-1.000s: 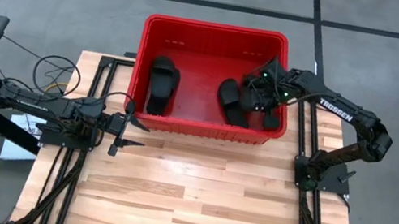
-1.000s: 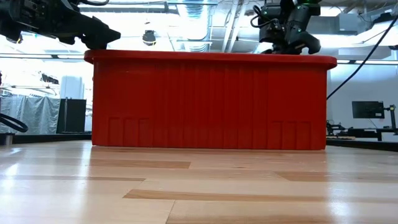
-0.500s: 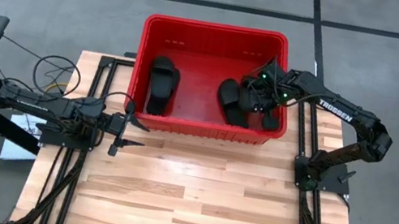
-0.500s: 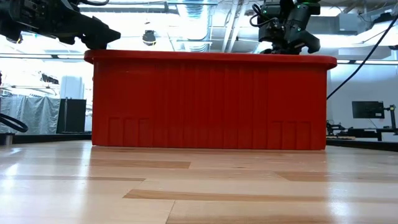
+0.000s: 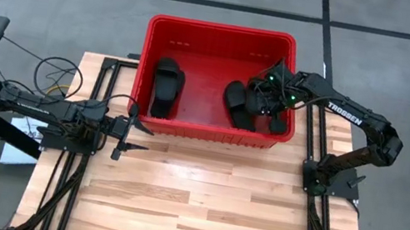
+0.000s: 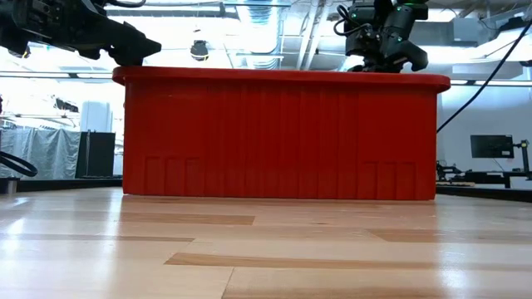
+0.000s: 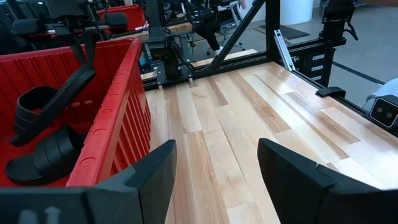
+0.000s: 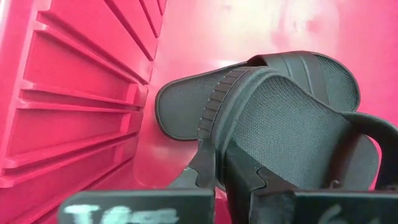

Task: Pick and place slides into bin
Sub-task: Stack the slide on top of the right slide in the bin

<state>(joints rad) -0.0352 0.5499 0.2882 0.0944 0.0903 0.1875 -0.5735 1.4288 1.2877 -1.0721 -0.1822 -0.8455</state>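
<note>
The red bin [image 5: 150, 55] stands at the table's far edge. Two black slides [image 7: 40, 134] lie in its left part, one leaning on the other. More slides [image 5: 238, 104] lie in its right part. There my right gripper [image 8: 225, 171] reaches down into the bin, shut on one slide [image 8: 292, 118] close to the right wall. My left gripper [image 7: 214, 180] hovers open and level over the table, just outside the bin's near left corner, with nothing between its fingers. My right gripper pinches the end rim of the slide's sole between its two fingers. The fingers come steeply from above. Whether the sole rests on the bin floor, I cannot tell.
The bin's tall near wall [image 6: 278, 137] and thick rim stand between the table and the slides. Bare wooden table [image 5: 197, 207] spreads in front of the bin. Black frame rails [image 5: 77, 169] run along both table sides.
</note>
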